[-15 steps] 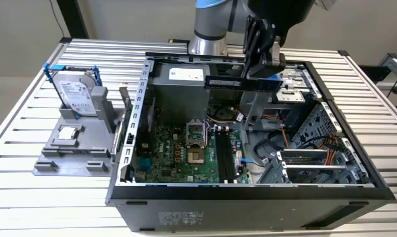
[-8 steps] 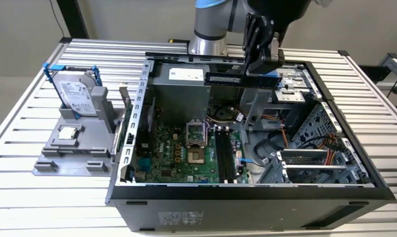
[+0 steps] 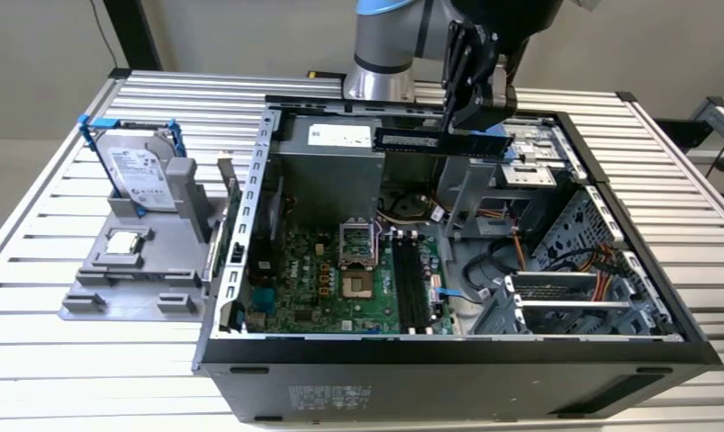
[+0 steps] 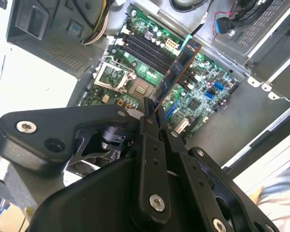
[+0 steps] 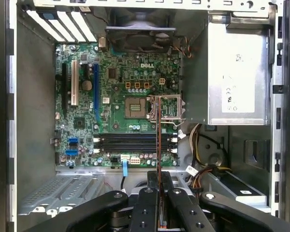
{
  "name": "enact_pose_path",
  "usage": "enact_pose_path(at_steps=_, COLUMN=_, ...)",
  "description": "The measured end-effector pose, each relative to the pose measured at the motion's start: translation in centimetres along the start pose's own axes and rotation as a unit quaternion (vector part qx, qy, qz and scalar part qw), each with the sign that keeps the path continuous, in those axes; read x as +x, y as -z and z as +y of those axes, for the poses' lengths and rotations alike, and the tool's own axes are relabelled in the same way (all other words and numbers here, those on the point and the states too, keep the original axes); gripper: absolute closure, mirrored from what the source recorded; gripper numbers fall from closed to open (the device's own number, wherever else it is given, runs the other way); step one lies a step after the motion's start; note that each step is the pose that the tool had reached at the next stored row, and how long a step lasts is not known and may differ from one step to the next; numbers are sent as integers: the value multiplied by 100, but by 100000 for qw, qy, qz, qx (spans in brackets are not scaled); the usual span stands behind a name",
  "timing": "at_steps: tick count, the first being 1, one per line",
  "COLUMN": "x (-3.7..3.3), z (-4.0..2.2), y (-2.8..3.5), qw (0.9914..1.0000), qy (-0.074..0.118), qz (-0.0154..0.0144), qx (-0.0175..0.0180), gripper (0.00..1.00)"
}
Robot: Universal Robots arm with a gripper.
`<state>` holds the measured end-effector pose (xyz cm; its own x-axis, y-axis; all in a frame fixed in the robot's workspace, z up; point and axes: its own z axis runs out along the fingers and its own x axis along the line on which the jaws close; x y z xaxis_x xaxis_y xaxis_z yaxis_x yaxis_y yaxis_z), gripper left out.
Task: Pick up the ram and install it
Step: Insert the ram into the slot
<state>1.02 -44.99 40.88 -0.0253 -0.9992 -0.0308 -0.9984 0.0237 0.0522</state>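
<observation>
The ram (image 3: 434, 140) is a long, narrow stick with black chips, held level above the open computer case (image 3: 458, 355). My gripper (image 3: 480, 121) is shut on it near the middle. In the second wrist view the ram (image 4: 180, 70) juts out from the gripper (image 4: 152, 113) over the green motherboard (image 4: 203, 104). The first wrist view has the ram (image 5: 158, 140) edge-on, rising from the gripper (image 5: 158, 186) and crossing the black memory slots (image 5: 134, 143). Those slots (image 3: 412, 283) lie well below the stick.
A silver hard drive in a blue frame (image 3: 140, 171) and a small square processor chip (image 3: 122, 241) sit on a grey fixture at the exterior view's left. Inside the case are the processor socket (image 3: 356, 238), a power supply (image 5: 237, 82) and loose cables (image 3: 506, 261).
</observation>
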Motion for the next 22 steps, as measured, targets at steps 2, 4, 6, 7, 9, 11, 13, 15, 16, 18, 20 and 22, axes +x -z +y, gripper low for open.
enact_pose_path(at_steps=2, x=0, z=0, y=-1, qw=100000, qy=197, qz=5, qx=-5, gripper=100)
enact_pose_path(at_steps=4, x=0, z=0, y=0, qw=100000, qy=307, qz=18, qx=-11, gripper=100)
enact_pose_path(at_steps=6, x=0, z=0, y=0, qw=99999, qy=391, qz=26, qx=-15, gripper=100)
enact_pose_path(at_steps=7, x=0, z=0, y=0, qw=99999, qy=394, qz=24, qx=-15, gripper=100)
enact_pose_path(at_steps=9, x=0, z=1, y=-1, qw=99999, qy=405, qz=21, qx=119, gripper=100)
enact_pose_path(at_steps=11, x=0, z=2, y=-4, qw=99995, qy=481, qz=-1, qx=921, gripper=100)
enact_pose_path(at_steps=13, x=0, z=1, y=-4, qw=99991, qy=571, qz=-2, qx=1179, gripper=100)
enact_pose_path(at_steps=15, x=0, z=2, y=-3, qw=99991, qy=608, qz=5, qx=1181, gripper=100)
enact_pose_path(at_steps=16, x=0, z=2, y=-4, qw=99988, qy=973, qz=11, qx=1173, gripper=100)
enact_pose_path(at_steps=18, x=0, z=2, y=-3, qw=99984, qy=1355, qz=37, qx=1158, gripper=100)
enact_pose_path(at_steps=20, x=0, z=2, y=-3, qw=99984, qy=1392, qz=38, qx=1157, gripper=100)
enact_pose_path(at_steps=22, x=0, z=2, y=-3, qw=99983, qy=1420, qz=36, qx=1156, gripper=100)
